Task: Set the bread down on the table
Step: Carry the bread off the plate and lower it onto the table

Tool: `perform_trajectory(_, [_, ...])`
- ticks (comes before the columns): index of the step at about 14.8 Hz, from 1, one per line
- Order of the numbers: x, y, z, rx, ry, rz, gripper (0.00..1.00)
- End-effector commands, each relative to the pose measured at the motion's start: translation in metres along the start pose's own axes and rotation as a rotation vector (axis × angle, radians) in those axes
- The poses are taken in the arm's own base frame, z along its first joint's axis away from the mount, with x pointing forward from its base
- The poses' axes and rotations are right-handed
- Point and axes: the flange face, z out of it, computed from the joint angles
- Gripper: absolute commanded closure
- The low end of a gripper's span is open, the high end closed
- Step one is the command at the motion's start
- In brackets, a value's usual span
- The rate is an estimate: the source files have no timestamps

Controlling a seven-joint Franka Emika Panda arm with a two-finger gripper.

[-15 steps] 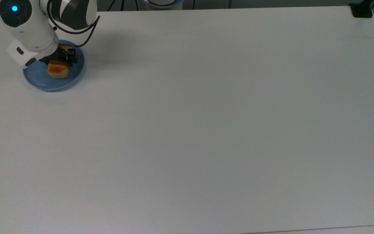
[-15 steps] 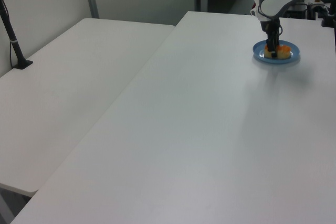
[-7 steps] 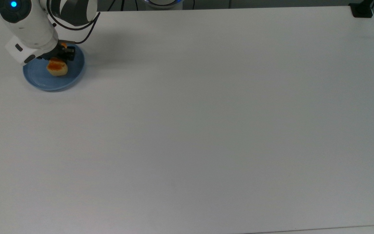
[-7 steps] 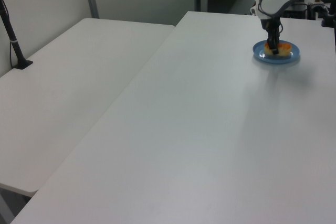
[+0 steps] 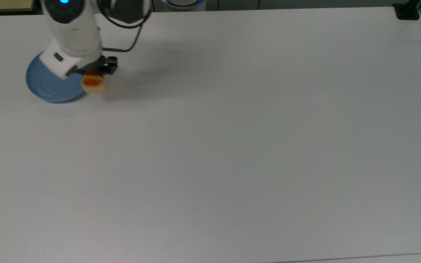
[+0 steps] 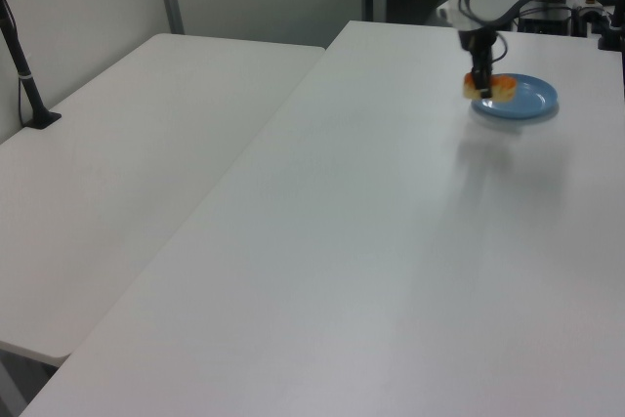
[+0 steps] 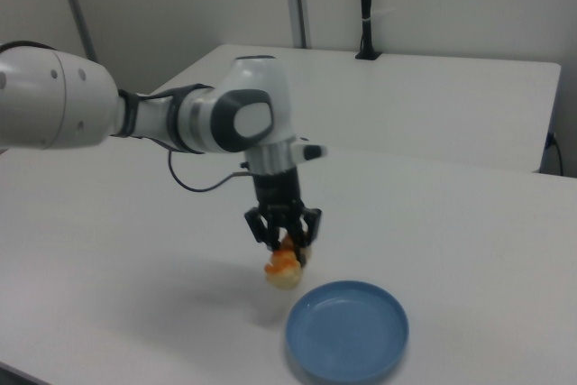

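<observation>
the carry step is in hand: the two-finger jaws of the white robot arm (image 7: 287,239) are closed on the small oblong loaf of bread with pale beige sides and an orange glazed top (image 7: 283,268), gripping it from above across its orange top; the bread hangs clear of the surface, tilted a little, just off the rim of the round blue plate (image 7: 347,331), which now lies bare; in the top view the bread (image 5: 93,84) sits at the plate's (image 5: 51,87) edge on the top view's right, over the large plain white counter (image 5: 232,146) near its far corner on the top view's left; in the left view the loaf (image 6: 479,87) shows above the plate's (image 6: 522,98) left edge, with a faint shadow on the counter below; lifting off the plate looks done, and what remains, as i judge it, is a short travel further from the plate over bare counter, then a straight, slow descent until the pale underside meets the surface, and only then a release; letting go from this height would risk the loaf rolling or bouncing back against the plate's rim
</observation>
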Motion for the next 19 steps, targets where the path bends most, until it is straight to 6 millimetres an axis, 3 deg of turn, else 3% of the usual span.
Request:
perform_trajectory(1, [0.015, -0.076, -0.015, -0.012, 0.002, 0.022, 0.56])
perform_trajectory(2, [0.019, -0.099, -0.016, -0.015, 0.001, 0.023, 0.56])
perform_trajectory(4, [0.020, -0.163, -0.010, -0.015, -0.020, 0.001, 0.56])
perform_trajectory(6, [0.021, -0.201, -0.010, -0.022, -0.019, -0.009, 0.52])
perform_trajectory(9, [0.025, -0.228, -0.009, -0.015, -0.015, -0.009, 0.28])
perform_trajectory(10, [0.025, -0.232, -0.010, -0.011, -0.013, -0.011, 0.06])
perform_trajectory(11, [0.025, -0.235, -0.011, -0.011, -0.012, -0.013, 0.00])
perform_trajectory(13, [0.026, -0.235, -0.015, -0.010, -0.001, -0.013, 0.00])
perform_trajectory(15, [0.032, -0.238, -0.036, -0.008, 0.038, -0.013, 0.00])
perform_trajectory(19, [0.037, -0.234, -0.106, 0.032, 0.136, 0.025, 0.00])
